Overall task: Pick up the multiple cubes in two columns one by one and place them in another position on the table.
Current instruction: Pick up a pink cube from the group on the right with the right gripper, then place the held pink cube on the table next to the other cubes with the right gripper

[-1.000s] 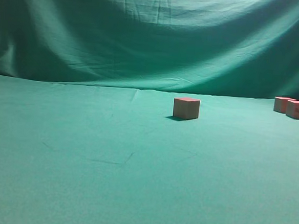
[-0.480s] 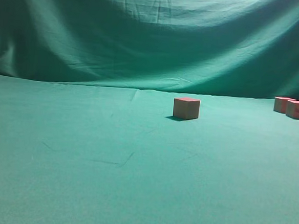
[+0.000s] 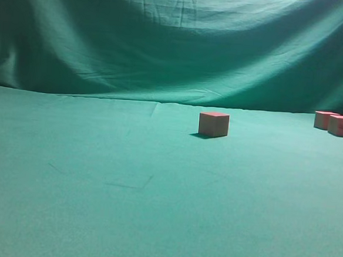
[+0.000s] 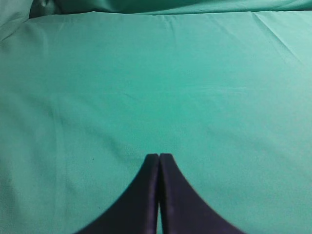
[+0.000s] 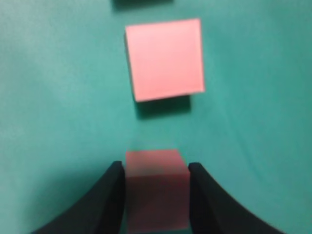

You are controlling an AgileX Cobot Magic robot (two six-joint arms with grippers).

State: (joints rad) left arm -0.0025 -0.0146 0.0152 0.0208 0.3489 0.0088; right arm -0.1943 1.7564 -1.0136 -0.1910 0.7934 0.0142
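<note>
Between the black fingers [image 5: 111,197] of the right gripper [image 5: 156,195] sits one cube [image 5: 157,187], its reddish top facing the wrist camera and both fingers pressed against its sides, so the claw is clamped on it at about the block's own width. Just ahead of that held block, a second cube [image 5: 164,59] lies flat on the table [image 5: 58,97], apart from the fingers, with bare green cloth to its left and right; a dark shadow at the top edge of this view hints at something further on, too cut off to identify. Over on the other arm, the left gripper [image 4: 159,163] has its two fingers pressed together with nothing between them, hanging above an open stretch of wrinkled cloth that runs to the far fold. From the exterior view neither arm shows. A lone cube [image 3: 213,124] stands near the middle of the table, well apart from a row of three cubes [image 3: 338,125] at the right edge, the last one clipped by the frame. Wide bare cloth fills the left half and foreground, bounded behind by the draped backdrop [image 3: 166,40].
</note>
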